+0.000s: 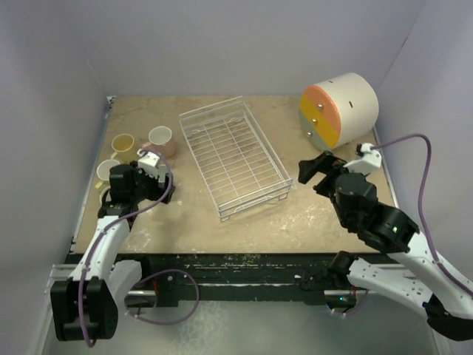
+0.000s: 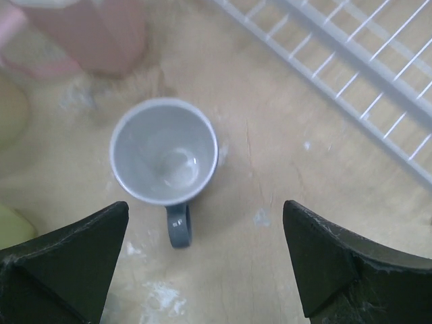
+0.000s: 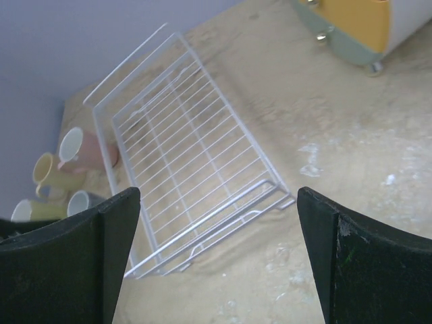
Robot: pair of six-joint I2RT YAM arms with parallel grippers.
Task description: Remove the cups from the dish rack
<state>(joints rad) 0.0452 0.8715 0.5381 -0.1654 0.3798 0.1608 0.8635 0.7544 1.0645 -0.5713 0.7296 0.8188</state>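
The wire dish rack (image 1: 235,159) stands mid-table with no cups in it; it also shows in the right wrist view (image 3: 182,148). The cups stand on the table left of it: cream-yellow (image 1: 122,142), pink (image 1: 160,138) and light blue (image 1: 108,169). A sliver of lime green (image 1: 100,190) shows by the left arm. The grey-blue mug (image 2: 164,152) stands upright on the table, handle towards the camera. My left gripper (image 2: 206,226) is open above it, not touching. My right gripper (image 3: 219,223) is open and empty, right of the rack's near end.
A round cream-and-orange drawer unit (image 1: 338,109) stands at the back right. Walls close in the table on the left, back and right. The rack's edge (image 2: 351,61) runs close to the right of the grey-blue mug.
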